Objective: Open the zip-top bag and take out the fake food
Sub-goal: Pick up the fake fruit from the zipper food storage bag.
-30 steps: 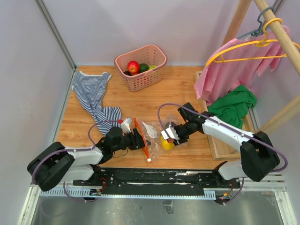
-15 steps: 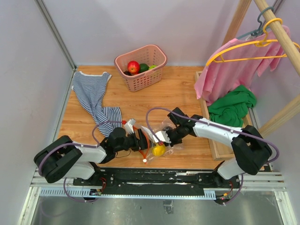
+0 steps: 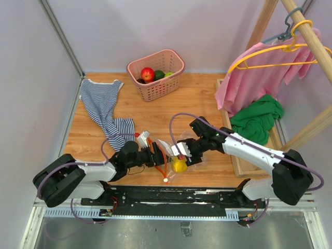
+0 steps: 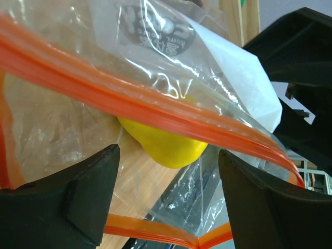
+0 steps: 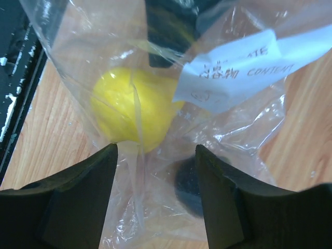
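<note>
The zip-top bag (image 3: 168, 148) lies crumpled near the table's front edge between both arms, its orange zip strip (image 4: 129, 98) gaping. Inside it show a yellow piece of fake food (image 3: 179, 165) (image 5: 132, 106) and a dark piece (image 5: 189, 184), under a white label (image 5: 233, 70). My left gripper (image 3: 160, 155) (image 4: 168, 207) is open at the bag's mouth, the zip strip running between its jaws and the yellow fruit (image 4: 166, 148) just ahead. My right gripper (image 3: 182, 151) (image 5: 155, 207) hangs open over the bag, loose film between its jaws.
A pink basket (image 3: 174, 65) at the back holds a red apple (image 3: 148, 73) and green pieces (image 3: 160, 74). A striped cloth (image 3: 101, 104) lies at the left. At the right stand a pink shirt (image 3: 249, 78) on a hanger, a green cloth (image 3: 257, 119) and a wooden rack base (image 3: 233, 155).
My left jaws have spread wider at the bag's mouth. My right gripper closed, moved left with the bag, then opened again. The yellow fruit has shifted left and toward the front edge.
</note>
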